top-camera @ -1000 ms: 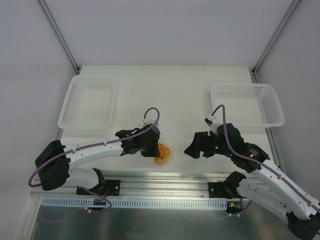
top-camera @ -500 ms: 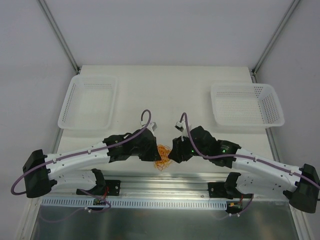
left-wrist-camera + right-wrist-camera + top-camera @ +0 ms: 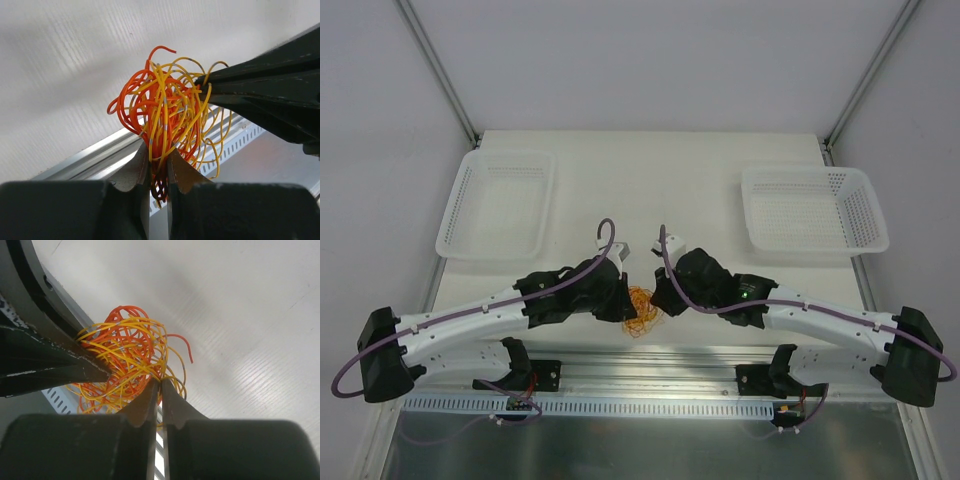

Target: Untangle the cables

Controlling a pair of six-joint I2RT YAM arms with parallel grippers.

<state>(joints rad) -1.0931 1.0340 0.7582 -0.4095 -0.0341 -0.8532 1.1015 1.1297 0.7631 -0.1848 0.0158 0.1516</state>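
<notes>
The cables (image 3: 642,308) are a small tangle of thin red-orange and yellow loops, held up just above the table's near edge between the two grippers. From the left, my left gripper (image 3: 624,304) is shut on the tangle's lower strands; in the left wrist view the cables (image 3: 165,107) fan out above its tips (image 3: 159,159). The right gripper (image 3: 659,298) meets the tangle from the right. In the right wrist view it (image 3: 160,385) is shut, with yellow strands of the cables (image 3: 125,360) pinched at its tips.
A white mesh basket (image 3: 498,203) stands at the back left, and another basket (image 3: 815,208) at the back right. A metal rail (image 3: 650,360) runs along the near edge, right under the tangle. Both arms reach inward and nearly touch.
The right arm has swung left from near the right basket to the tangle, and its gripper has gone from open to shut on strands. The left arm shifted slightly, still gripping.
</notes>
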